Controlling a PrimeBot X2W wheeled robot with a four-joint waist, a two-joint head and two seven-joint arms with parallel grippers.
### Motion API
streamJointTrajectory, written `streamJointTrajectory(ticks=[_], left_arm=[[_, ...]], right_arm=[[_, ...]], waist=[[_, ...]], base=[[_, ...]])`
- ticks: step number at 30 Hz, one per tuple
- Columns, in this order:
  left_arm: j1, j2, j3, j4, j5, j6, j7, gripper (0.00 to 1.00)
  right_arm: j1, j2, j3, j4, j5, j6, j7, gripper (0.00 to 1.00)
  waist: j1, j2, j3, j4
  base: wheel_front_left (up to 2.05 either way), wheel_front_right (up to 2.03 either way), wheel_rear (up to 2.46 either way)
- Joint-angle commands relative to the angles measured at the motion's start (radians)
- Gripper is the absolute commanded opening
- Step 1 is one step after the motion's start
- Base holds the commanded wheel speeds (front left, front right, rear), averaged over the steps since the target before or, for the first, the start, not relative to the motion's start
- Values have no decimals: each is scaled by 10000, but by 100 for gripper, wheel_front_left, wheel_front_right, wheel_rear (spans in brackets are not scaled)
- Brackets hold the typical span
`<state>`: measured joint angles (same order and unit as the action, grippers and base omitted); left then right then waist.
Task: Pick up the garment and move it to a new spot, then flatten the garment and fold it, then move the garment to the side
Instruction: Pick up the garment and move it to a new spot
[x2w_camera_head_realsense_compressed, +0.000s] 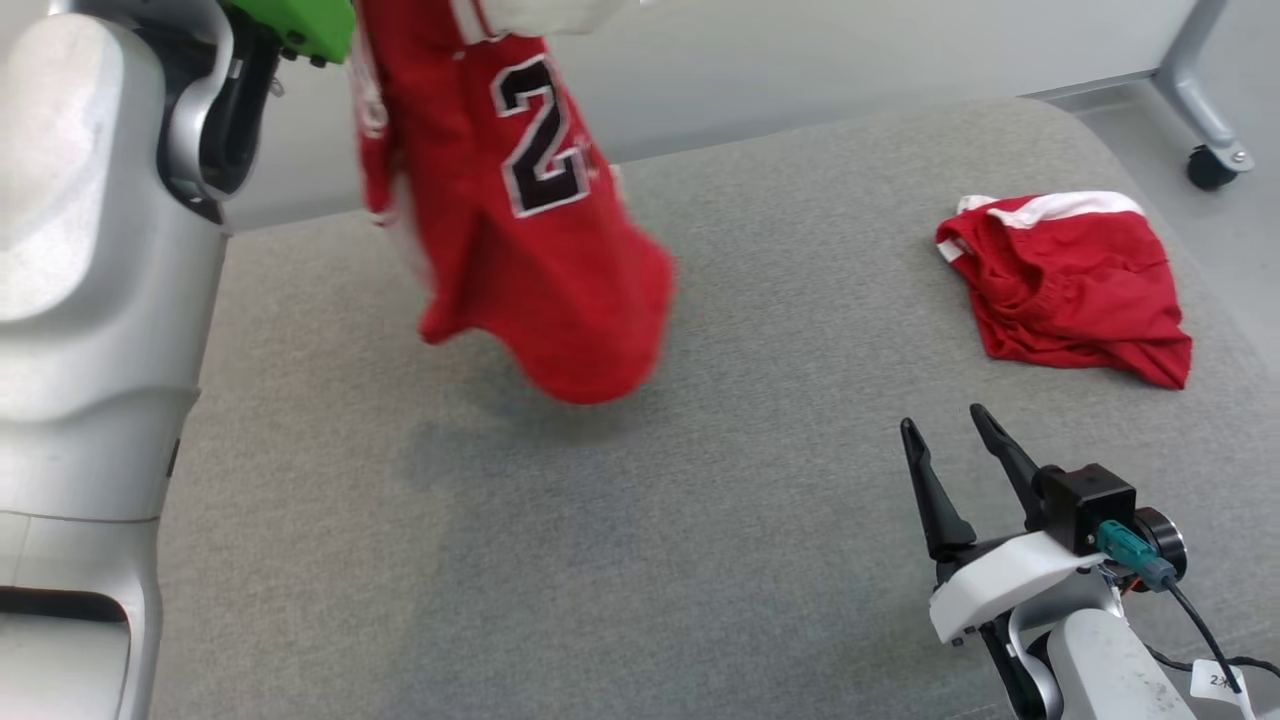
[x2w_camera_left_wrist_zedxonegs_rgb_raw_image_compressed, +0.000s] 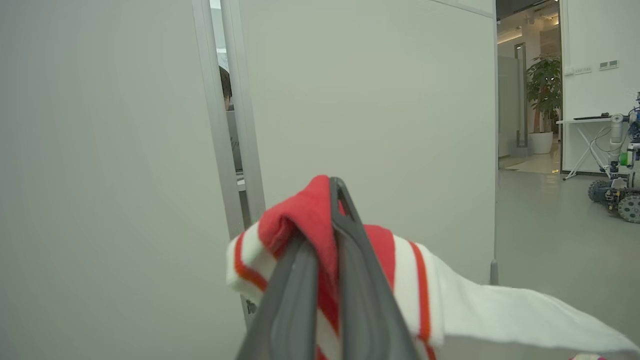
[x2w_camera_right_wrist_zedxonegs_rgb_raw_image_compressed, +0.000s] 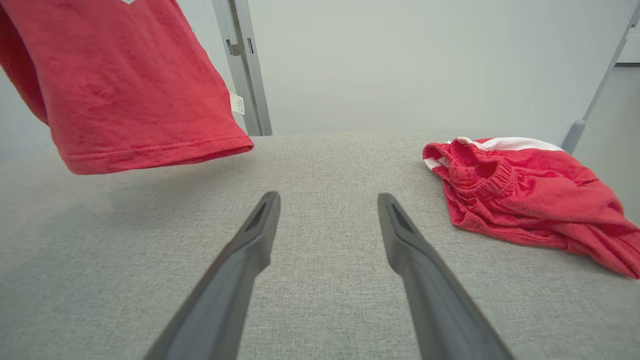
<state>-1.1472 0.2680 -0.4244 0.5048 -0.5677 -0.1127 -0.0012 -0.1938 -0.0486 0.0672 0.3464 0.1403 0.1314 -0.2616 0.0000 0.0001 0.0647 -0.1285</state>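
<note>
Holding arm: left gripper (x2w_camera_left_wrist_zedxonegs_rgb_raw_image_compressed: 335, 197) pinched shut on the striped trim of the garment (x2w_camera_head_realsense_compressed: 540, 250).
Garment: hangs lengthwise down, hem off the table (x2w_camera_head_realsense_compressed: 600, 560), well left of the shorts (x2w_camera_head_realsense_compressed: 1070, 290).
Free arm: right gripper (x2w_camera_head_realsense_compressed: 940, 420) spread and empty, near the shorts.

Soft even light, faint shadow, motion blur on the garment (x2w_camera_head_realsense_compressed: 560, 300)

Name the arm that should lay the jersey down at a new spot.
Left. The left fingers are clamped on the jersey, which hangs above the grey surface. The right fingers stand open and empty near the shorts.
</note>
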Motion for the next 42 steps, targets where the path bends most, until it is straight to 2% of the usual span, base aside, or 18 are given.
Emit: streamJointTrajectory(ticks=[1,7,16,25,26,27,28,29,35,42], left_arm=[[198,-12,-9,60,-101,75,-64,0],[1691,-97,119,490,-563,188,-292,0],[4618,410,397,2233,-1103,241,-1086,0],[5250,808,702,3831,-1411,85,-1927,0],[5217,826,705,3962,-1408,65,-1989,7],[5170,838,690,4072,-1406,27,-2069,40],[5135,841,684,4167,-1410,1,-2128,82],[5102,829,683,4253,-1430,-15,-2154,100],[5063,761,514,4554,-1494,-123,-2393,100],[5840,703,379,4076,-1411,-177,-2619,100]], right_arm=[[160,-37,-91,-33,-29,-16,-43,100],[163,-37,-448,-141,-122,-16,-44,100],[-69,-37,-425,-253,-3,-16,-44,100],[-275,-38,-453,-292,-166,-16,-45,100],[-294,-38,-459,-298,-182,-16,-45,100],[-325,-38,-462,-296,-202,-16,-45,100],[-351,-37,-459,-290,-213,-16,-45,100],[-370,-37,-454,-279,-220,-16,-45,100],[-403,-38,-442,-194,-283,-16,-45,100],[-73,-38,-586,-135,-346,-16,-45,100]], waist=[[0,-1,-252,-287],[0,-1,-75,-117],[0,-1,540,172],[0,-1,1107,310],[0,-1,1158,329],[0,-1,1193,350],[0,-1,1212,366],[0,-1,1224,382],[0,-1,1037,518],[0,-1,408,753]], base=[[0,0,0],[0,0,0],[0,0,0],[0,0,0],[0,0,0],[0,0,0],[0,0,0],[0,0,0],[0,0,0],[0,0,0]])
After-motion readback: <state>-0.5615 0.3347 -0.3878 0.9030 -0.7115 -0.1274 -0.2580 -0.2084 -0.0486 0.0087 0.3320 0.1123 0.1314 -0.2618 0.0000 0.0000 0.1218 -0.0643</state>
